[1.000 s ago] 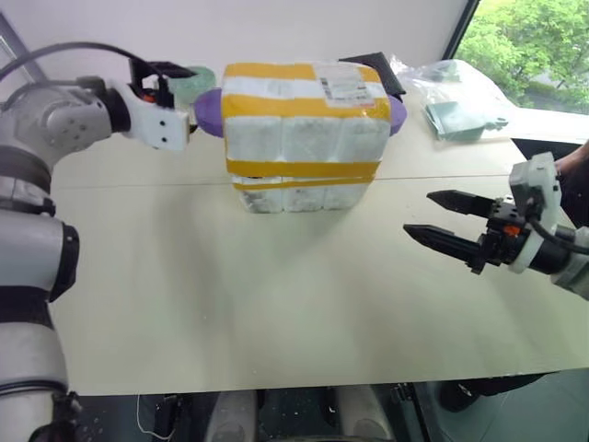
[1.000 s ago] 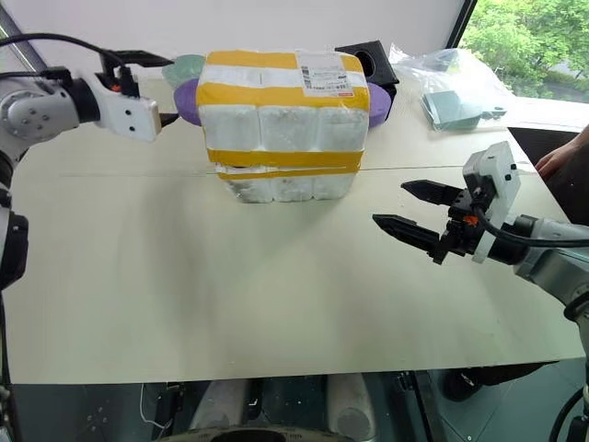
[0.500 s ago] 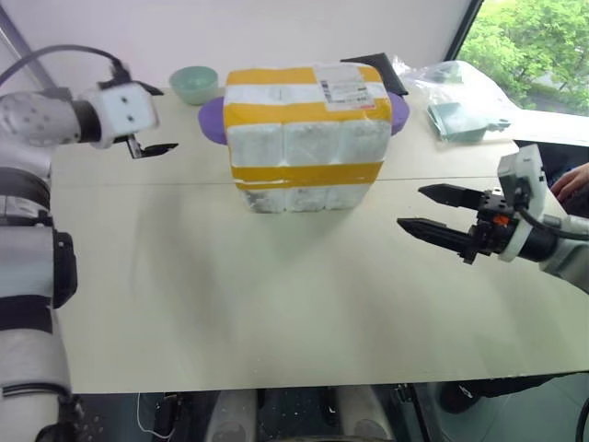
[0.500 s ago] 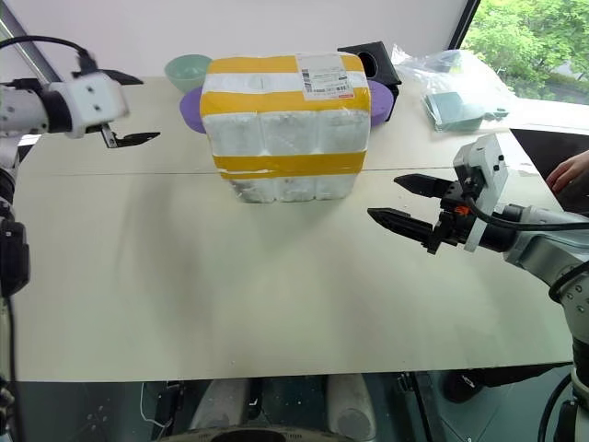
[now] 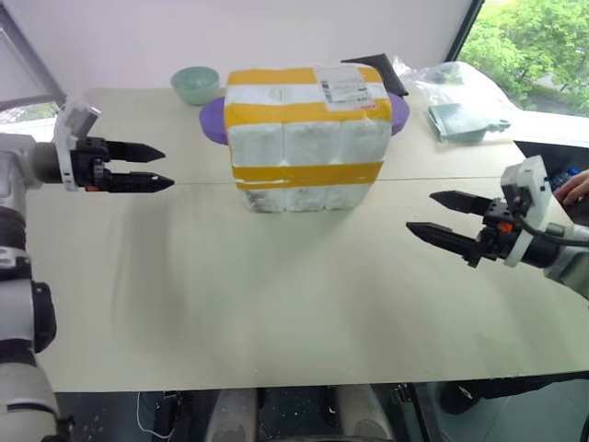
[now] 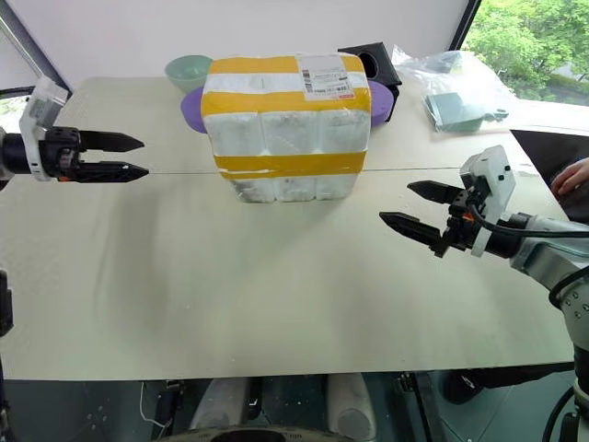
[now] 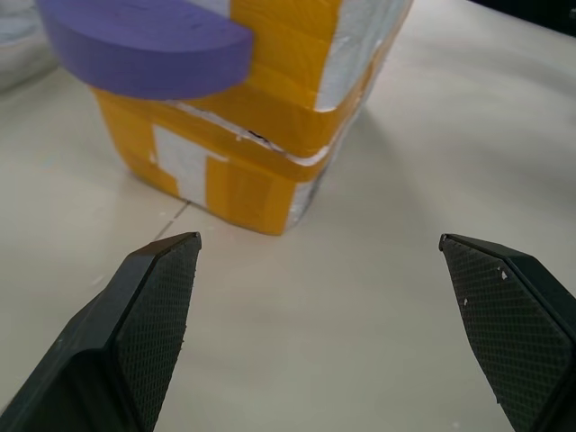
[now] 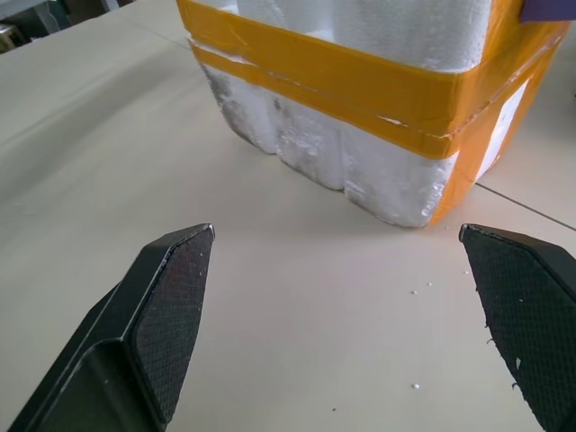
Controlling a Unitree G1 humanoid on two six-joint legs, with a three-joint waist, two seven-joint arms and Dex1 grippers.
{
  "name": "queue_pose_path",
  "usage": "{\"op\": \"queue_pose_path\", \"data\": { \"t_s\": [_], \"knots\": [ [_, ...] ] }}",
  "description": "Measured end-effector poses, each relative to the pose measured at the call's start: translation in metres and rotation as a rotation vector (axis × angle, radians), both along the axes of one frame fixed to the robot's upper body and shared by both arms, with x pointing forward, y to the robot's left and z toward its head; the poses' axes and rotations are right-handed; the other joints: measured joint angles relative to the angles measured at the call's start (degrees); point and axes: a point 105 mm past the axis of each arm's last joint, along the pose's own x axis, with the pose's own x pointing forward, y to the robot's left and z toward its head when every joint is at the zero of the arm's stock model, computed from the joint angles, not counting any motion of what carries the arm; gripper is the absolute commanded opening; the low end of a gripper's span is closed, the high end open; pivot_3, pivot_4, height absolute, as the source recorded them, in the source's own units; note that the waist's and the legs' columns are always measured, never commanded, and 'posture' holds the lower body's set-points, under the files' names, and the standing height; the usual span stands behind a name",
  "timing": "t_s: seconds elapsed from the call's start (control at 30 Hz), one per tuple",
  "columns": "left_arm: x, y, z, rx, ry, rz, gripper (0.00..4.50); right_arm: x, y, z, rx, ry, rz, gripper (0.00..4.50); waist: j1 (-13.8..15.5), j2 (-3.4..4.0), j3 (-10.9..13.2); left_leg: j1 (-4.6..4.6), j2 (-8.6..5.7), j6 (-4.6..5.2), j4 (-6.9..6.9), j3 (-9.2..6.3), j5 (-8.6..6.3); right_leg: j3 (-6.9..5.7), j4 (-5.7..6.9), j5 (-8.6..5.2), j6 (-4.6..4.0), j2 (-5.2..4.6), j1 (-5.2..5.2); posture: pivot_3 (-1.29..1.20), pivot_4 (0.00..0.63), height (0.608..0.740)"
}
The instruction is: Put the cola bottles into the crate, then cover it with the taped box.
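The taped box [image 5: 308, 110], white styrofoam with broad yellow bands and a shipping label, stands mid-table on top of the crate [image 5: 299, 195], a white block with a yellow band. The cola bottles are hidden. Left of the stack, my left gripper [image 5: 166, 167] hovers open and well apart from it, fingers pointing at it. My right gripper [image 5: 421, 212] hangs open to the stack's right, nearer the front, also aimed at it. Both wrist views look between wide-spread fingers [image 7: 153, 306] [image 8: 162, 306] at the stack's lower corners, with nothing between them.
Purple pieces stick out from both sides of the taped box, and a teal bowl [image 5: 195, 83] sits behind the stack on the left. Behind it on the right is a black tissue box [image 6: 368, 63]. A plastic bag [image 5: 465, 115] lies far right. A person's hand [image 5: 575, 184] shows at the right edge.
My left gripper has swung away from the box's upper left, back toward the table's left side, and rolled over. The right gripper has drifted slightly right. The taped box has settled down onto the crate.
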Motion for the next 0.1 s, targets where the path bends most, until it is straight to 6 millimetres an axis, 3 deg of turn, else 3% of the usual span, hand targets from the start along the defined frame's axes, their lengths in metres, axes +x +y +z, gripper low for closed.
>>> {"op": "queue_pose_path", "data": {
  "t_s": [0.1],
  "knots": [
    [-0.0024, -0.0057, 0.0045, -0.012, -0.002, -0.02, 4.46, 0.0014, -0.0025, -0.0004, -0.001, 0.0, -0.006, 4.5, -0.14, 0.0, 0.0, 0.0, 0.0, 0.0, -0.01, 0.0, 0.0, 0.0, -0.01, 0.0, 0.0, 0.0, 0.0, 0.0, 0.15, 0.739]
  ]
}}
